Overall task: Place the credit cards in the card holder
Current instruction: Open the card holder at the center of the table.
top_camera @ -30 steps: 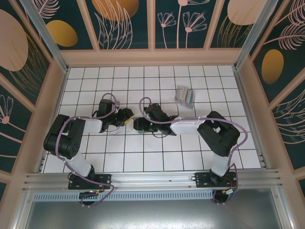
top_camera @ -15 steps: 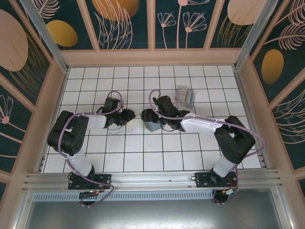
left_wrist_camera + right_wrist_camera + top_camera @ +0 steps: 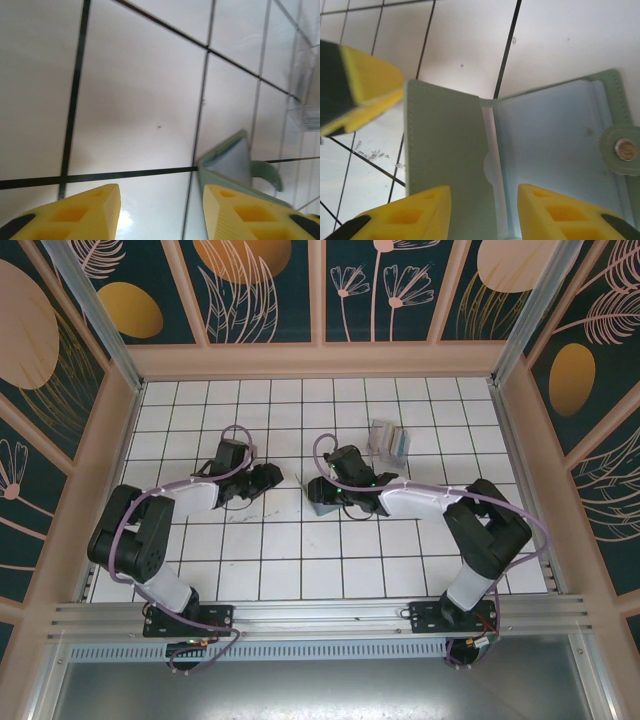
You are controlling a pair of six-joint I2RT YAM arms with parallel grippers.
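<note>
The holder (image 3: 450, 150) is lying open on the white tiles (image 3: 300, 570) near mid-table, showing a green flap, a pale blue inside and a snap (image 3: 625, 149). The right gripper (image 3: 482, 195) is hanging over it, jaws apart, clamping nothing. The left gripper (image 3: 160, 195) is facing it from near by, jaws apart and empty, one finger (image 3: 365, 85) sitting close to the flap's corner. A clear stand (image 3: 387, 440) is standing just behind the right arm.

Card holder (image 3: 322, 507) lies open on table (image 3: 300, 570), mid-table, under right gripper (image 3: 316, 488), its fold between the 2 fingers (image 3: 415, 210). Left gripper (image 3: 268, 477) sits just left of holder, apart. Small stand (image 3: 388, 440) stands behind-right, near.
</note>
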